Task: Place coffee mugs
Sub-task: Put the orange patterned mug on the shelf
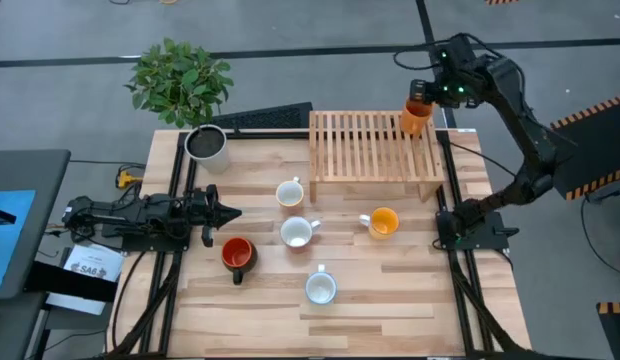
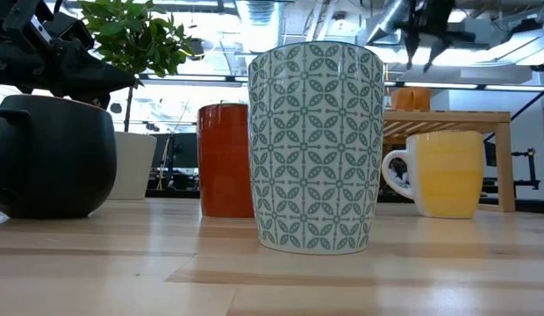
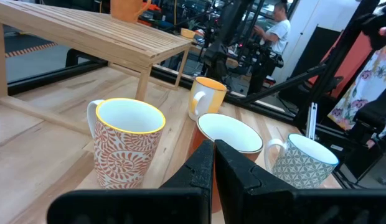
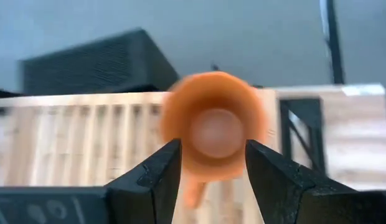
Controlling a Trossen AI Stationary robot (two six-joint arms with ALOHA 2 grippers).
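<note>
I have the right pincer up over the far right corner of the rack, its fingers spread on either side of the brown-orange mug. Whether they touch it I cannot tell; the mug sits between them, mouth toward the wrist camera, its handle pointing down between the fingers. In the high view the mug shows at the rack's far right edge, just under the pincer.

My left pincer is held higher than the mugs at the left side of the table, fingers pressed together, holding nothing.

Largest first, all placed from the right pincer: the table spreads below it and toward me. The wooden slatted rack is right beneath and runs off to its left. The plant stands well away to the left, at the far left corner. The plant sits in the grey-white pot.

The other five mugs stand on the table on my side of the rack, all well apart from the right pincer. The red mug is nearest the left pincer. The yellow mug is the closest to the right pincer. The cream mug is just in front of the rack, the white mug beyond it toward me, and the blue mug farthest away.
</note>
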